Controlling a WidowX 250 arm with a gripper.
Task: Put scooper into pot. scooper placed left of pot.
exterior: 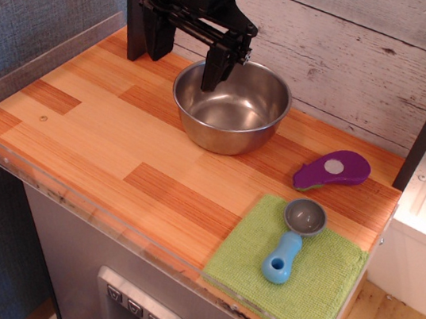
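A single camera looks down at an angle on a wooden butcher-block surface (103,143) with a clear plastic edge along the front and left.

At the back, a black robot arm reaches down from above. Its claw (226,63) hangs over the back left rim of the pot (231,106), a large shiny steel bowl that sits upright near the back centre of the surface. Two dark fingers (213,67) point downward; they are wide apart, with a clear gap between them. Nothing is held between them.

The scooper (290,242) lies well apart from the claw, at the front right of the surface. It rests flat on a square green cloth (323,284) that covers the front right corner. Its round grey cup head is toward the back, at the cloth's rear edge, and its chunky light-blue handle, with a hole near the end, points toward the front. The pot stands between the claw and the scooper, and the scooper does not touch the pot.

Just behind the cloth lies a purple oval tool (333,170) with a grey disc on top, near the right edge.
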